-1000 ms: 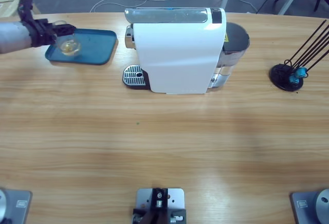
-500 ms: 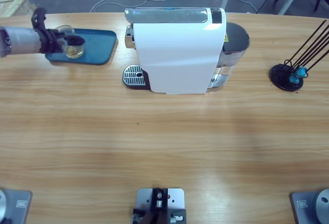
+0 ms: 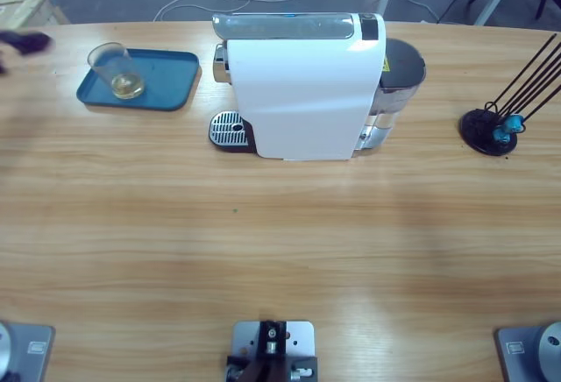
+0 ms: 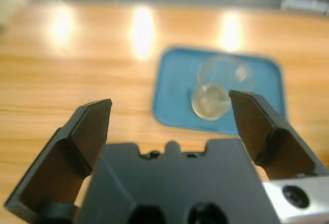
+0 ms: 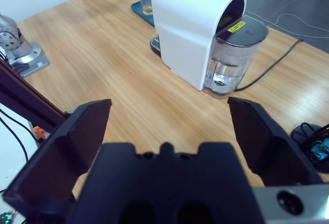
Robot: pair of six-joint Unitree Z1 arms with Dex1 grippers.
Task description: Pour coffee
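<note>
One clear glass (image 3: pixel 117 73) stands upright on my blue tray (image 3: pixel 166 84), a shallow rounded-corner rectangle of smooth plastic at about ten o'clock on the long wood-grain table (image 3: pixel 280 251). Inside the glass lies the coffee (image 3: pixel 127 88), a thin pale amber pool at the bottom, translucent and narrower than the glass rim. My left gripper (image 4: pixel 172 118) has its two black jaws spread wide with nothing between them, hanging above the table short of the tray; from that wrist the glass (image 4: pixel 218 88) shows soft and blurred but the liquid can be made out. In the high view only a dark smeared bit of that gripper (image 3: pixel 26 43) shows at the nine o'clock edge, apart from the tray, and the rest is cut off. My right gripper (image 5: pixel 167 126) also has its jaws spread and empty, raised well above the table. Ahead of it sits the glossy white coffee machine (image 5: pixel 198 26), boxy with a rounded top, a clear water tank (image 5: pixel 234 54) at its back partly filled, and a round perforated metal drip grate (image 3: pixel 229 126) at its front. At three o'clock a black round stand (image 3: pixel 486 130) with thin dark rods holds small blue capsules (image 3: pixel 507 125).
</note>
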